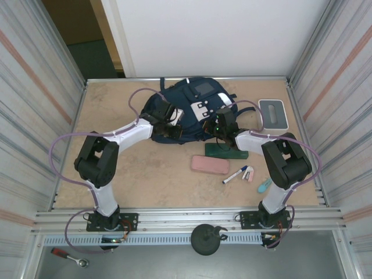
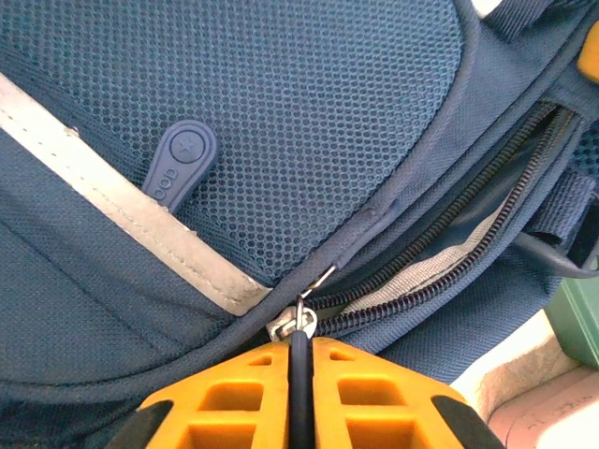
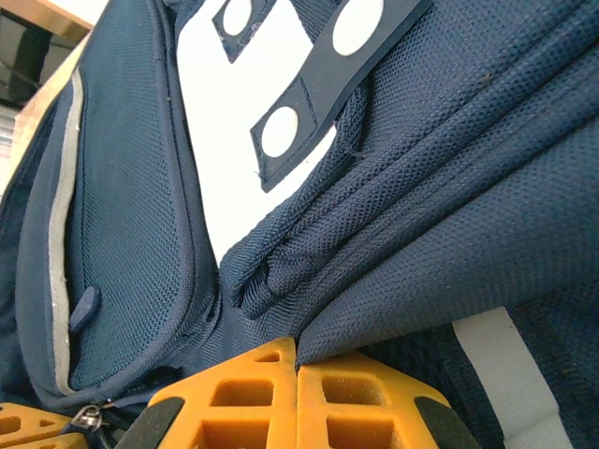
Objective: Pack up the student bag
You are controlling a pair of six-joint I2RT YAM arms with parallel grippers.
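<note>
My left arm (image 1: 125, 136) rises from its base at the near edge of the table (image 1: 145, 180), folds at the elbow and stretches forward and to the right, ending at the near left side of the student bag (image 1: 195, 99). My right arm (image 1: 256, 139) mirrors it, bent at the elbow and reaching forward and to the left, to the bag's near right side. The 2 wrists sit close together, with the bag's near edge between them.

The fingers of my left tool (image 2: 299, 348) are pressed together on the thin dark pull that hangs from the metal zip slider (image 2: 296, 324). The slider lies right at the fingertips. From it the zip (image 2: 449, 238) runs up and to the right, its 2 rows of teeth parted. A pale reflective stripe (image 2: 112, 201) crosses the mesh pocket on the left, and a blue rubber tab (image 2: 178, 166) lies on the mesh just above it.

My right tool (image 3: 297, 348) is closed too, clamped on a fold of the bag's navy fabric that comes straight out of the tips. A white patch (image 3: 234, 159) on the bag shows beyond that fold.

The bag lies at the far middle of the table. A pink case (image 1: 210, 164) and a green block (image 1: 225, 152) lie on the table just nearer than it, and a white-grey box (image 1: 272, 113) sits to its right.
</note>
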